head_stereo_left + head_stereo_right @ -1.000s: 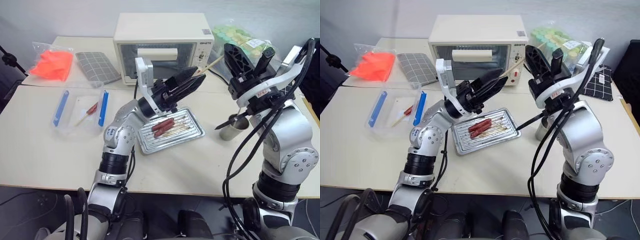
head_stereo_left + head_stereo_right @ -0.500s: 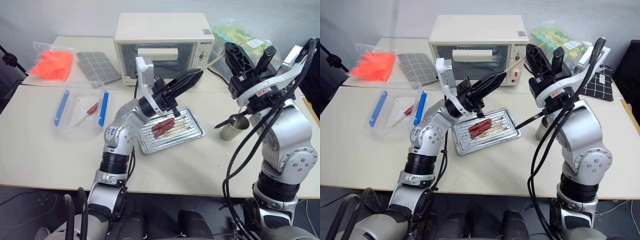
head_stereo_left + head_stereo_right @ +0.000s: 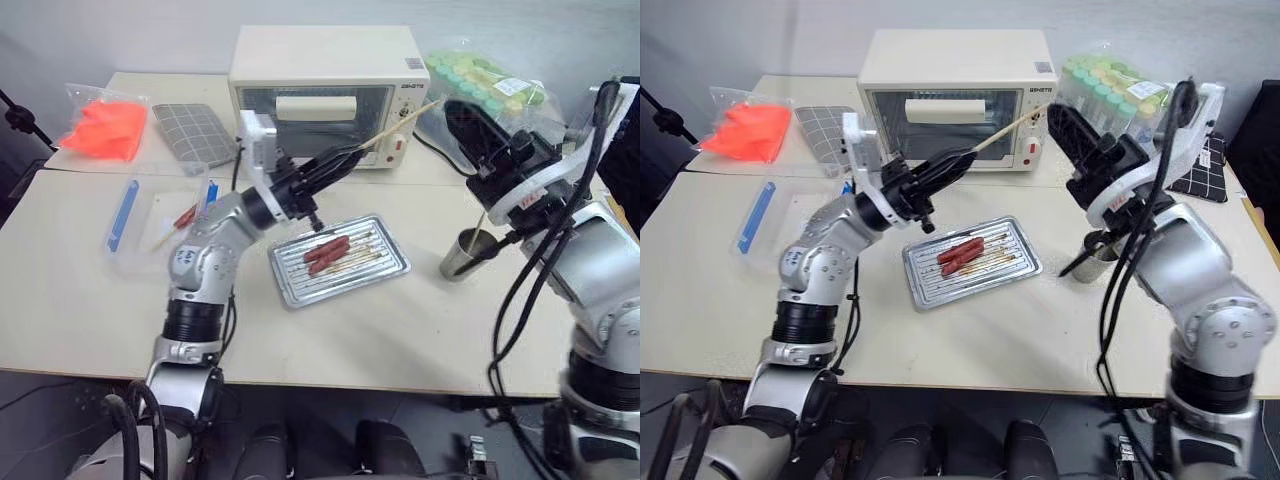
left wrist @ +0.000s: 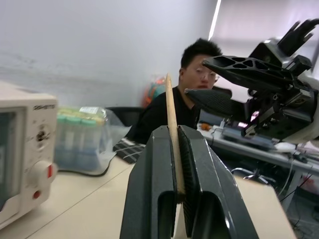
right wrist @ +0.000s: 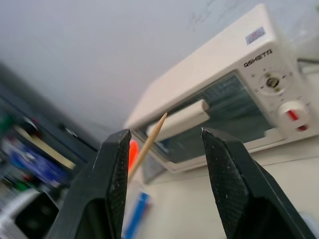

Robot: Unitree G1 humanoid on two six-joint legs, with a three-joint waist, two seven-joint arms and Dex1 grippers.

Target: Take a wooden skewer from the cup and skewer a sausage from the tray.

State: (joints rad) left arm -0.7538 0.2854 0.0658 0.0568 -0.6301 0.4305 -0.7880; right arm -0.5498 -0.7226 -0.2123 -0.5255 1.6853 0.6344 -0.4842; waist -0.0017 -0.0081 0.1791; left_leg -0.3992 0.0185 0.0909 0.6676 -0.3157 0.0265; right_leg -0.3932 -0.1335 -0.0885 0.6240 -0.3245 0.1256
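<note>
**What else I have on the table**

At top centre I see a cream toaster oven (image 3: 325,95) with a glass door and a red knob on its right panel. In the upper right corner sits a clear bag of green-capped tubes (image 3: 490,85), just beside the oven. In the upper left lies an orange bag (image 3: 100,125), with a grey gridded mat (image 3: 195,133) to its right. Below them, at left centre, I have a clear plastic box (image 3: 160,225) with blue clips. A person (image 4: 187,102) in black sits in the background of my left wrist view.
</note>
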